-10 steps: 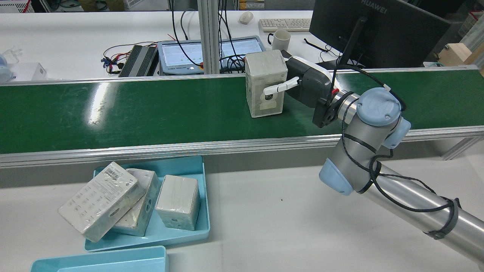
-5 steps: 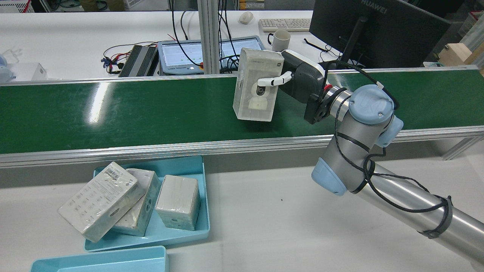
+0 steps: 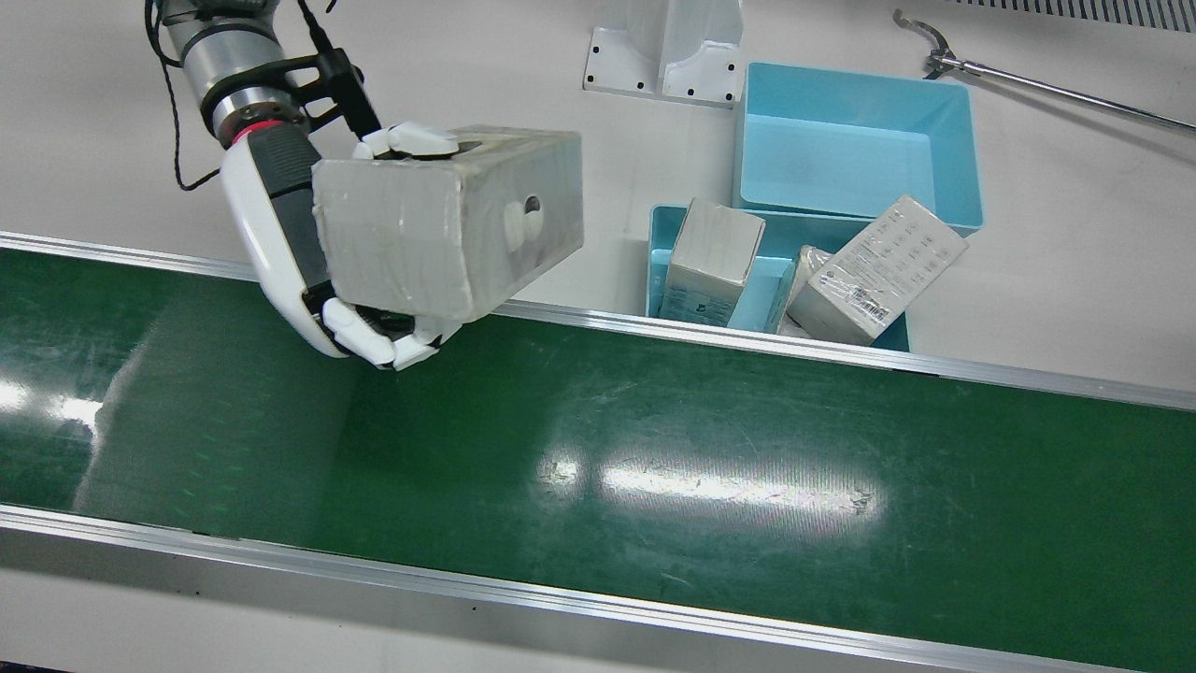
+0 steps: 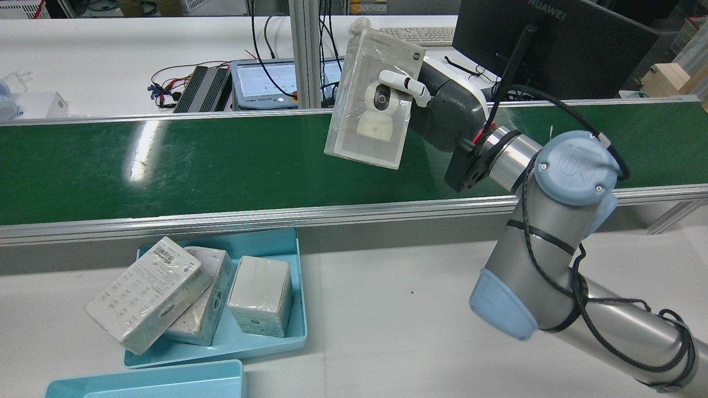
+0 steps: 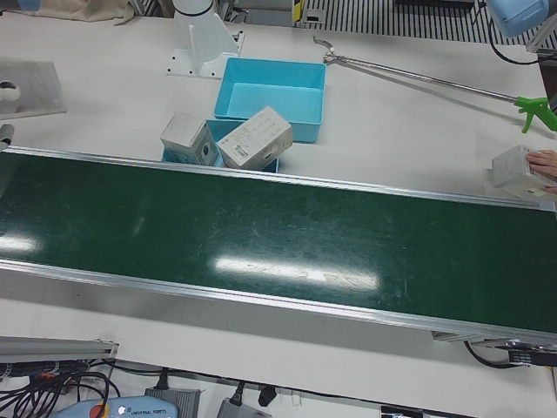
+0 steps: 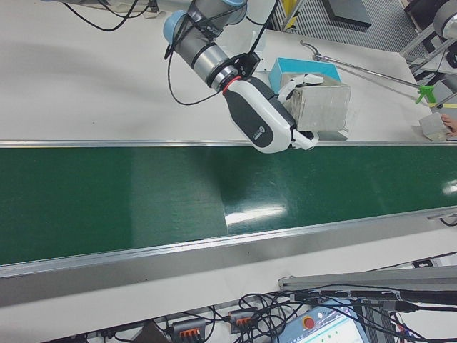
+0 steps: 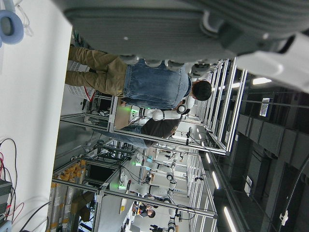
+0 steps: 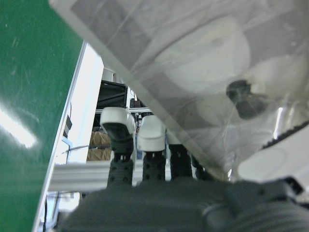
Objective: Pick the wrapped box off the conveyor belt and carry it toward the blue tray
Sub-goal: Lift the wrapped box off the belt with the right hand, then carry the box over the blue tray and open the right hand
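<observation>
The wrapped box [image 3: 448, 224], grey-white with a camera printed on it, is held in my right hand [image 3: 280, 234] above the near edge of the green conveyor belt [image 3: 654, 467]. In the rear view the box [image 4: 368, 99] hangs tilted, clear of the belt [image 4: 166, 160], with the right hand [image 4: 448, 110] behind it and fingers wrapped over its faces. The blue tray [image 4: 293, 260] lies on the white table to the lower left and holds three wrapped boxes [image 4: 260, 296]. The left hand view shows a grey part of the left hand [image 7: 154, 24] and the lab beyond.
A second, deeper blue bin [image 3: 860, 140] stands behind the tray. A long grabber stick [image 3: 1028, 84] lies on the table. A person's hand holds another box [image 5: 520, 170] at the belt's far end. A monitor [image 4: 553, 44] and cables stand beyond the belt.
My right hand has lifted the box off the belt, raised it and tilted it, shifting slightly left in the rear view. The arm's elbow has swung up and right.
</observation>
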Motion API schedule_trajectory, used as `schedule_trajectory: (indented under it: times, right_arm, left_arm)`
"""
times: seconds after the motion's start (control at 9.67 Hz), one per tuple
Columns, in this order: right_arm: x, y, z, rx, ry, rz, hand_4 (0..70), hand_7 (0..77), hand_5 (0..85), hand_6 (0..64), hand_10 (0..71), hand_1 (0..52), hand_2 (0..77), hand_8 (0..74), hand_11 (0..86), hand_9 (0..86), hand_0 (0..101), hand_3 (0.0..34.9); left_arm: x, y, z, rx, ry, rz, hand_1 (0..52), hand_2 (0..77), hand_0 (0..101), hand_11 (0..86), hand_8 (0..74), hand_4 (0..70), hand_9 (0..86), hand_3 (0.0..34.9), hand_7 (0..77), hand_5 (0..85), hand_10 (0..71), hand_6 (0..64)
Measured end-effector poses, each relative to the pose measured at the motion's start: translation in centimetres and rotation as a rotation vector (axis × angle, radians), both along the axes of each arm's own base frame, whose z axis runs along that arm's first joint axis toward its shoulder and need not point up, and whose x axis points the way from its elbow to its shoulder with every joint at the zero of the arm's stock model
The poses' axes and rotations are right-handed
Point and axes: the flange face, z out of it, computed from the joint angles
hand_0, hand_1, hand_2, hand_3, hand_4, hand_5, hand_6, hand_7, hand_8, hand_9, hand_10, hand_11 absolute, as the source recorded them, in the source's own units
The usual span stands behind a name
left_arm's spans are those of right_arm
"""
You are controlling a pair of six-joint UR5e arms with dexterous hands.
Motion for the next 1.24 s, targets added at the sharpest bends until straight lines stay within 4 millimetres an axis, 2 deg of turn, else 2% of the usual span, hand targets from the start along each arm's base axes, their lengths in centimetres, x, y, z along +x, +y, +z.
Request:
schedule_trajectory:
  times: [0.1,0.21,0.31,0.41,0.52,0.62,0.72,0.83,0.93,1.03,1.14,1.24]
  right_arm:
    - [-3.1,2.6,-1.2,0.000,-0.010,-0.014,17.5,68.7,69.8,51.3,58.4,1.1,34.9,67.1,58.9,69.8,38,4.5]
    - [-6.8,5.4,-2.6,0.006,-0.008,-0.026,17.5,68.7,69.8,51.3,56.7,1.1,34.9,67.1,68.7,69.8,38,4.5]
    - [-10.0,7.8,-3.8,0.017,0.001,-0.028,17.5,69.8,69.8,51.8,54.0,1.1,35.5,65.4,72.0,69.8,36,8.2]
    - [-12.9,10.3,-5.1,0.026,0.012,-0.024,17.5,69.8,69.8,51.8,54.0,1.1,35.5,65.4,72.0,69.8,36,8.2]
    - [-15.5,12.2,-6.3,0.029,0.020,-0.020,19.1,70.9,68.7,46.9,50.7,1.1,35.5,53.5,69.8,69.8,38,15.8]
    - [-17.4,13.4,-7.3,0.029,0.025,-0.022,19.1,70.9,68.7,46.9,50.7,1.1,35.5,53.5,69.8,69.8,38,15.8]
    - [-18.8,14.4,-8.0,0.028,0.025,-0.027,20.2,69.3,63.8,32.2,36.5,1.6,35.5,39.3,53.5,54.0,42,24.7]
    - [-19.7,15.1,-8.4,0.026,0.026,-0.034,20.2,69.3,63.8,32.2,36.5,1.6,35.5,39.3,53.5,54.0,42,24.7]
    - [-20.4,15.6,-8.4,0.024,0.029,-0.040,15.3,57.8,56.2,14.7,15.8,5.4,32.2,19.6,35.5,35.5,44,27.3]
    - [-20.9,15.8,-8.4,0.021,0.034,-0.044,8.2,49.1,48.5,4.4,2.7,19.6,24.5,8.2,27.3,28.4,43,29.3]
    - [-21.3,16.0,-8.4,0.020,0.038,-0.048,8.2,49.1,48.5,4.4,2.7,19.6,24.5,8.2,27.3,28.4,43,29.3]
    - [-21.4,16.1,-8.4,0.021,0.039,-0.053,7.1,8.7,10.4,0.0,0.0,11.5,3.8,2.2,1.6,4.9,47,29.5]
  left_arm:
    - [0.0,0.0,0.0,0.000,0.000,0.000,0.0,0.5,0,0.5,0.5,0.0,0.5,0.0,0.5,0.5,0.5,0.5]
    - [0.0,0.0,0.0,0.000,0.000,0.000,0.0,0.5,0,0.5,0.5,0.0,0.5,0.0,0.5,0.5,0.5,0.5]
    - [0.0,0.0,0.0,0.000,0.000,0.000,0.0,0.5,0,0.5,0.5,0.5,0.5,0.0,0.5,1.1,0.5,0.0]
    - [0.0,0.0,0.0,0.000,0.000,0.000,0.0,1.1,0,0.5,0.5,0.0,0.5,0.0,0.5,0.5,0.0,0.5]
    - [0.0,0.0,0.0,0.000,0.000,0.000,0.0,1.1,0,0.5,0.5,0.0,0.5,0.0,0.5,0.5,0.5,0.5]
    - [0.0,0.0,0.0,0.000,0.000,0.000,0.0,1.1,0,0.5,0.5,0.5,0.0,0.0,0.5,0.5,0.0,0.5]
    - [0.0,0.0,0.0,0.000,0.000,0.000,0.0,1.1,0,0.5,0.5,0.5,0.0,0.0,0.5,0.5,0.0,0.5]
    - [0.0,0.0,0.0,0.000,0.000,0.000,0.0,1.1,0,0.5,0.5,0.0,0.0,0.0,0.5,0.5,0.0,0.0]
    - [0.0,0.0,0.0,0.000,0.000,0.000,0.0,1.1,0,0.5,0.5,0.0,0.0,0.0,0.5,0.5,0.0,0.0]
    - [0.0,0.0,0.0,0.000,0.000,0.000,0.0,1.1,0,0.5,0.5,0.5,0.5,0.0,0.5,1.1,0.5,0.5]
    - [0.0,0.0,0.0,0.000,0.000,0.000,0.0,1.1,0,0.5,0.5,0.0,0.0,0.0,0.5,1.1,0.5,0.5]
    - [0.0,0.0,0.0,0.000,0.000,0.000,0.0,1.1,0,0.5,0.5,0.0,0.0,0.0,0.5,0.5,0.5,0.5]
